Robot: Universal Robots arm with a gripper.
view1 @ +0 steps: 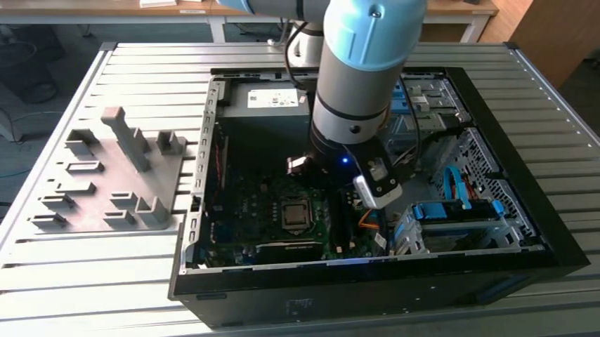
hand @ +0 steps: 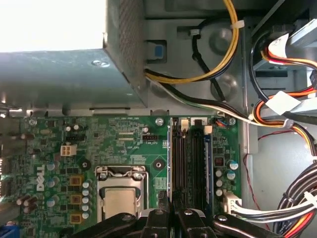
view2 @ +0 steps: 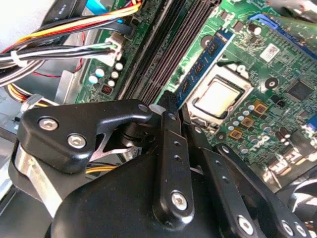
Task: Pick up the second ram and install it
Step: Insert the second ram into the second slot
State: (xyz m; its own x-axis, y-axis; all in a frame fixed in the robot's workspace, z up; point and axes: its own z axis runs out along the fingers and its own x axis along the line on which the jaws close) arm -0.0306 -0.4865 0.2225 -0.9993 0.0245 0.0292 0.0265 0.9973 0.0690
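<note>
Arm [view1: 361, 84] reaches down into open PC case [view1: 375, 295], which lies on slatted table [view1: 94, 281]. Gray fixture [view1: 112, 182] w/ upright pegs sits on the table at the exterior view's left, well apart from the case. Gripper [view2: 171, 101] is low over the mobo [hand: 124, 139], right at the memory slots. Fingers [view2: 168, 148] are narrow, drawn nearly together and pinched on the middle of the second ram [view2: 203, 67]. That ram stands on edge w/ its blue label strip showing, in line w/ the slot nearest the CPU [view2: 218, 99] and just beside the CPU socket. Can't tell if it's fully seated or if the latches are closed. The other black slots [view2: 163, 54] run parallel on the side away from the CPU. Bundled cables [view2: 59, 49] in yellow, orange, black and white lie beyond the slots, near the case wall, not touching the gripper.
</note>
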